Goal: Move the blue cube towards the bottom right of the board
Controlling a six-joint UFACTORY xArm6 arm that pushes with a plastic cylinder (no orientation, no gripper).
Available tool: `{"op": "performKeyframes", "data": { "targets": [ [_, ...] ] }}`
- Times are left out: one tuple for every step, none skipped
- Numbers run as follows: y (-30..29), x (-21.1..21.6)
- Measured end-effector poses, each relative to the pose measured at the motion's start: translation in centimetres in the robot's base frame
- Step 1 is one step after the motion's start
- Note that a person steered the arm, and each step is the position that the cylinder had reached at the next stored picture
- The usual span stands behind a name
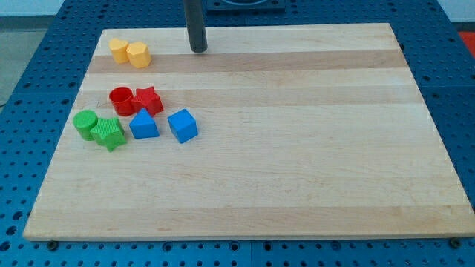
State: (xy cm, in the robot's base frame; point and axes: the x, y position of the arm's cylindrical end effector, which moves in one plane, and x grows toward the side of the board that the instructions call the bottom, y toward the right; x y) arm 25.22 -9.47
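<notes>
Sitting below my tip: only bare board

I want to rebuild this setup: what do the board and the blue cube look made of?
Board: pale wood in glued strips, judging by grain lines, with a smooth matte finish. Blue cube: probably moulded or printed plastic, uniform colour with a slight sheen.

No readable text, label, brand, number or sign anywhere: none on the wooden worktop, none on the coloured blocks upon it, none on the dark rod above it, none on the blue perforated surface around the worktop.
</notes>
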Motion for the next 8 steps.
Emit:
{"op": "performKeyframes", "data": {
  "targets": [
    [0.0, 0.0],
    [0.1, 0.0],
    [0.1, 0.0],
    [0.0, -2.3],
    [-4.9, -4.8],
    [-7.1, -4.8],
    [-1.6, -4.8],
    [1.6, -4.8]
  ]
}}
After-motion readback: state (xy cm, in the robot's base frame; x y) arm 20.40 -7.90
